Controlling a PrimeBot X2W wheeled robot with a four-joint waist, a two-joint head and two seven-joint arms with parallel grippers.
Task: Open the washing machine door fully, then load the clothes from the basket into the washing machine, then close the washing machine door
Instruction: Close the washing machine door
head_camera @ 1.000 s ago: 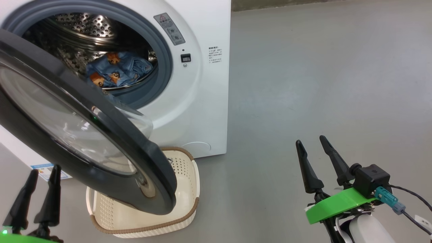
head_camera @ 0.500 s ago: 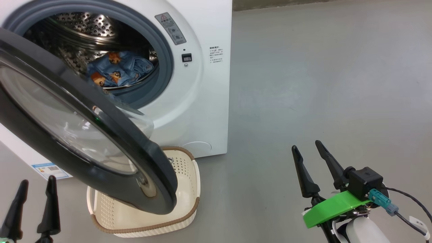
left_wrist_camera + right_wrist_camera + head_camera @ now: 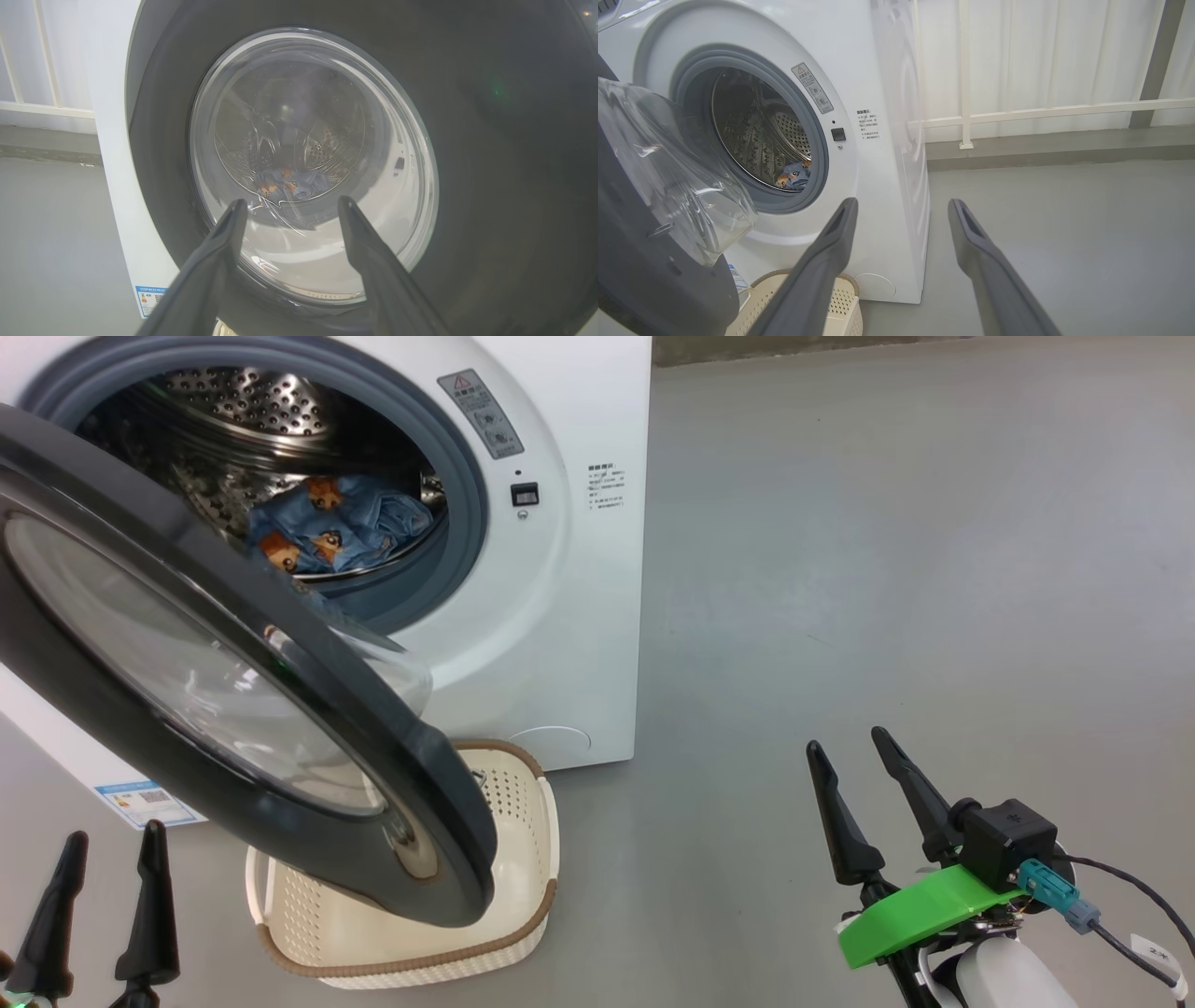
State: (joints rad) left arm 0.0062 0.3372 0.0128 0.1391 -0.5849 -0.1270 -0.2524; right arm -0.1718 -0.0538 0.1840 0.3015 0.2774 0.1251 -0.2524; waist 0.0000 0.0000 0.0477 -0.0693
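We see the washing machine door (image 3: 215, 663) hanging half swung out from the washing machine (image 3: 569, 616), its free edge over the basket (image 3: 515, 840) on the floor (image 3: 887, 569). What we can see of the basket looks empty, and the clothes (image 3: 336, 523) lie heaped at the bottom of the drum. We therefore judge the loading done and the door the thing to handle. It is a stiff, fairly heavy disc that will swing on its hinge rather than lift, so it wants a steady push and probably a firmer press at the end for the latch. The wide black rim is glossy and may let a finger slide, and the bulging glass is best spared. We would press on the rim's outer face near the free edge, far from the hinge side. Our left gripper (image 3: 114, 835), low before the door's outer face, stands wide and holds nothing. Our right gripper (image 3: 846, 740), well apart over the floor, is equally wide and empty.
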